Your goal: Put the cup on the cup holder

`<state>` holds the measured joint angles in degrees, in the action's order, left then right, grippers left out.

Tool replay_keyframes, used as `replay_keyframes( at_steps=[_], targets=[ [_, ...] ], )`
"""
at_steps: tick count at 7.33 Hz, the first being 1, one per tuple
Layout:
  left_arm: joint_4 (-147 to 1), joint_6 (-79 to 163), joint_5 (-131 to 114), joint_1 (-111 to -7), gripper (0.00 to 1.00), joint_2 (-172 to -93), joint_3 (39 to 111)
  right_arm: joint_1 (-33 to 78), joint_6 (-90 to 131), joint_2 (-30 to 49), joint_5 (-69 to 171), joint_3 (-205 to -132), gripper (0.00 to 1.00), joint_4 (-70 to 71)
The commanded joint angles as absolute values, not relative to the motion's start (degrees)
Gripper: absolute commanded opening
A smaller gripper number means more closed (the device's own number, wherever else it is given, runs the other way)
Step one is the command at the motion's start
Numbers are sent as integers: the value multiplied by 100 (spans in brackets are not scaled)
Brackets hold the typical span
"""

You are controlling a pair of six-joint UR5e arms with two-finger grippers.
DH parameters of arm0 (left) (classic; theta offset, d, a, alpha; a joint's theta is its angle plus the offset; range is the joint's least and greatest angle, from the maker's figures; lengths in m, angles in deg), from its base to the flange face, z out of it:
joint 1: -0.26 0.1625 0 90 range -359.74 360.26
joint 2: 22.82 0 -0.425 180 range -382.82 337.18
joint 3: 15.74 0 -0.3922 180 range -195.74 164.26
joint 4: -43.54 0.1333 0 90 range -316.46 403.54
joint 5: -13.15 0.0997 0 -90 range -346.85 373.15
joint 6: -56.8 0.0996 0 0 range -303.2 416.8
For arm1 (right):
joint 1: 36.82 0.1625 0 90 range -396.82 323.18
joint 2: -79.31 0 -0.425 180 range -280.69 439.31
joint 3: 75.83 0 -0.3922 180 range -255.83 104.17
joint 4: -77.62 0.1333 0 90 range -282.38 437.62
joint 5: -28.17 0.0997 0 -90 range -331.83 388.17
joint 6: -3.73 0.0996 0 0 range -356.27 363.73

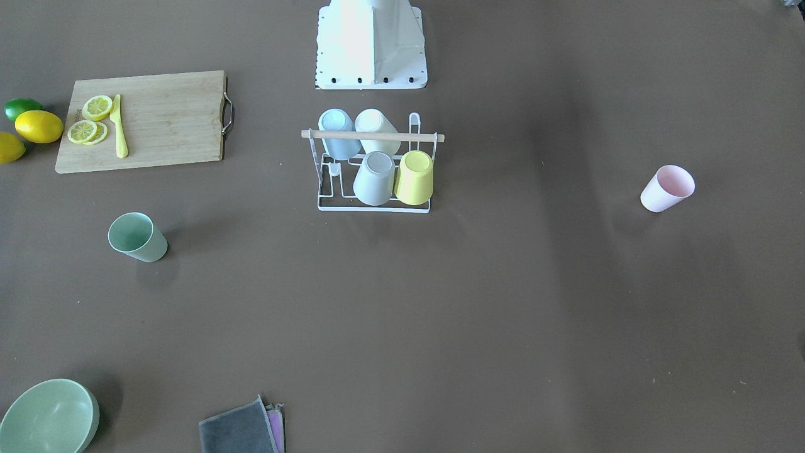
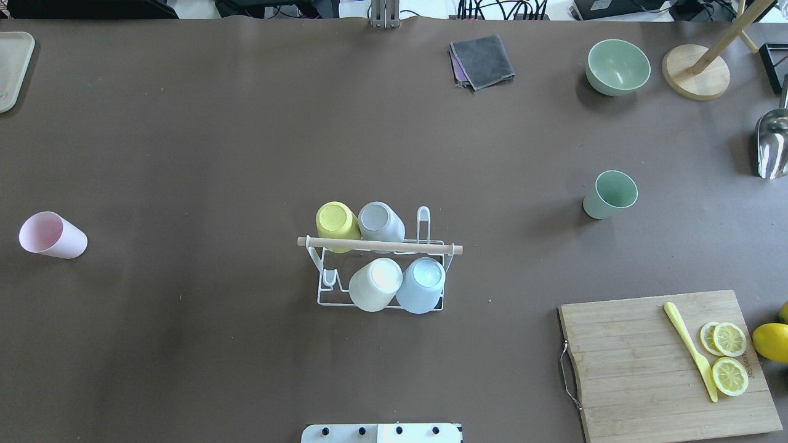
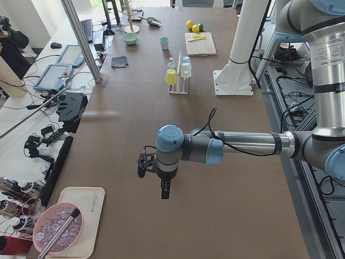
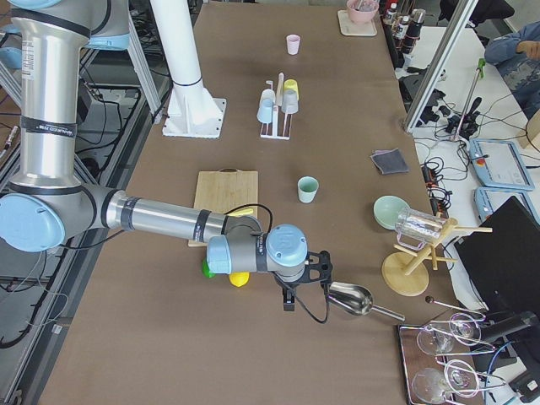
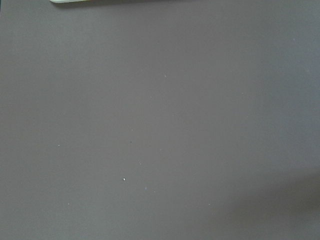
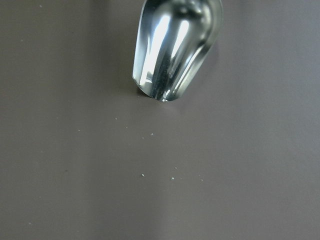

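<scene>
While fingers [image 3: 164, 191] hang, cup holder [image 2: 378, 245] (midtable) stands far.

We see the white wire cup holder [image 2: 378, 245] carrying four upturned cups [image 2: 375, 290]. The pink cup [image 2: 52, 235] and the green cup [image 2: 609, 194] stand upright, well apart from it.
</scene>
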<state>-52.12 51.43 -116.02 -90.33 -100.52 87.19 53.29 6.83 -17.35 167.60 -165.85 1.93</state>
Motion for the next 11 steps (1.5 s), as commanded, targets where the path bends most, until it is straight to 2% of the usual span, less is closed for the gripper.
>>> replay_keyframes(
  at_steps=[1, 3, 4, 6, 7, 9, 11],
  targets=[
    [-4964, 5143, -11596, -9009, 98, -10078, 8535, 5066, 716, -1579, 16870, -16994, 100, -16],
    [-4745, 5135, -11666, -8904, 98, -10411, 8586, 4416, 725, -958, 16713, -17355, 100, -1091],
    [-4073, 5135, -11666, -8825, 98, -10830, 8586, 4091, 733, -572, 16381, -17521, 100, -1681],
    [-2403, 5143, -11614, -8422, 98, -12172, 8228, 3458, 733, 386, 15800, -17699, 100, -3008],
    [-2144, 5143, -11614, -8316, 98, -12536, 8060, 3246, 751, 712, 15815, -17673, 100, -3301],
    [-2211, 5152, -11631, -8166, 98, -12618, 8023, 2833, 935, 1153, 15676, -17629, 100, -3637],
    [-2229, 5135, -11622, -7298, 98, -12898, 7710, 2682, 927, 1653, 15596, -17209, 100, -3707]
  ],
)
